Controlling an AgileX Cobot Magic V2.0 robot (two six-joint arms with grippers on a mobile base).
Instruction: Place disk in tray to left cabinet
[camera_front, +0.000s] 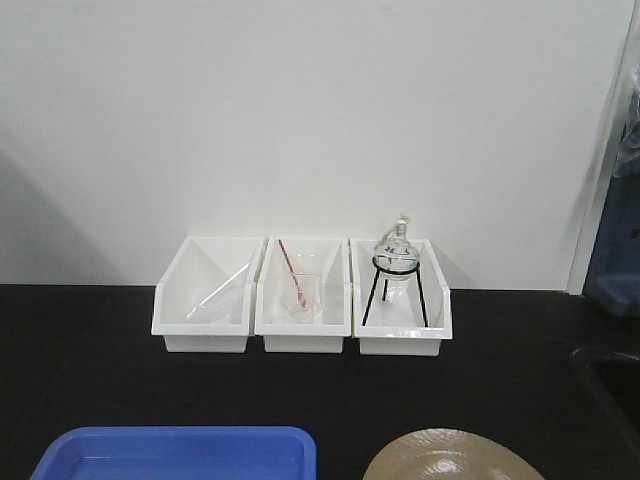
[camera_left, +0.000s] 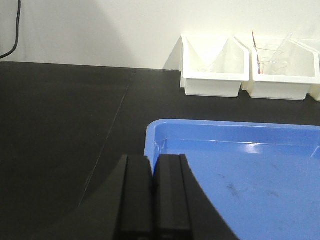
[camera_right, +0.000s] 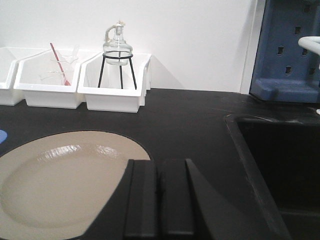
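Opening step, by the look of it, and nothing is lifted yet. The disk (camera_front: 450, 458) lies flat on the black counter (camera_front: 100, 340) at the near right. The tray (camera_front: 180, 452) sits at the near left with nothing in it, a strip of counter between the two.

The left gripper (camera_left: 154, 160) has its fingers pressed together on nothing, poised at the tray's left edge. The right gripper (camera_right: 158, 165) is the same, fingers closed and empty, just at the disk's right rim.

My read is that the disk goes into the tray first. That calls for the right gripper to spread its fingers and catch the thin rim. It looks a fiddly grab, since the disk is glossy and shallow and lies flush on the counter. Then comes a short carry left and a level set-down inside the tray's lip. The cabinet comes after that, and no view shows it.

The front view alone takes in disk, tray and all three white bins (camera_front: 300, 330) at the far side, with a flask on a stand (camera_front: 396, 255) in the right one, but it shows neither gripper. The left wrist view gives the tray's bare floor, faintly scuffed, and no disk. The right wrist view adds the disk's sheen — plus a sink (camera_right: 280, 170) and a blue rack (camera_right: 287, 55) at the far right.
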